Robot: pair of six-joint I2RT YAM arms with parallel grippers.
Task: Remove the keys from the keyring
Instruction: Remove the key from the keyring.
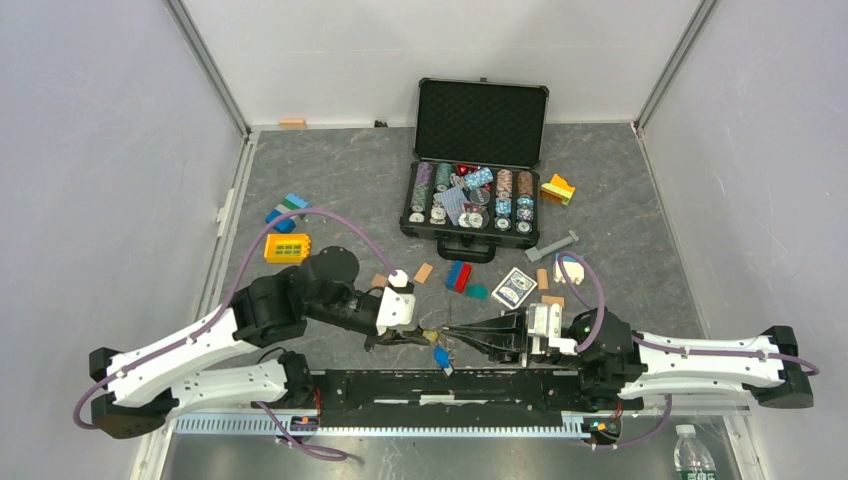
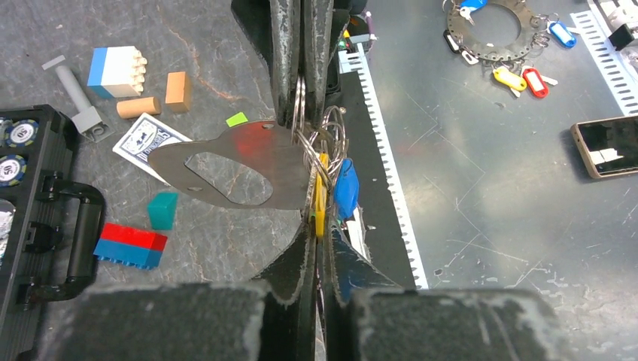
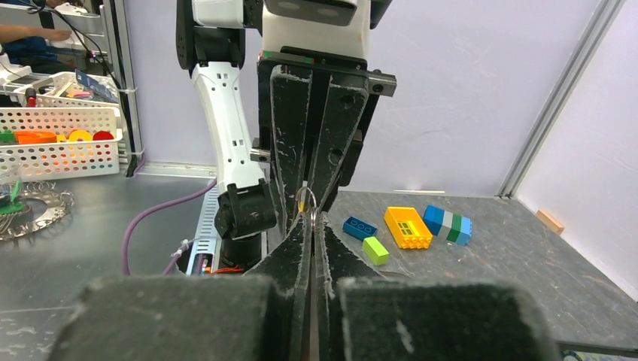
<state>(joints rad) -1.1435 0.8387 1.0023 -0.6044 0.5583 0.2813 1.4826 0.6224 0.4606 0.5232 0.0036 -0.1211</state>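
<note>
The keyring (image 2: 325, 139), a bunch of thin silver wire loops, hangs between both grippers over the table's near edge. My right gripper (image 3: 310, 219) is shut on the ring's wire (image 3: 305, 198); in the left wrist view it comes in from above. My left gripper (image 2: 320, 232) faces it and is shut on a yellow-headed key (image 2: 321, 197) that hangs on the ring. A blue-headed key (image 2: 346, 188) dangles just right of it. A flat silver metal tag (image 2: 226, 169) with an oval hole sticks out left from the ring. From above, the bunch (image 1: 437, 345) sits between the two grippers.
An open black poker chip case (image 1: 480, 110) stands at the back. A card deck (image 1: 515, 288), a red-blue block (image 1: 459, 276), a yellow block (image 1: 287, 247) and other small blocks lie around. A black rail (image 1: 450, 388) runs under the grippers.
</note>
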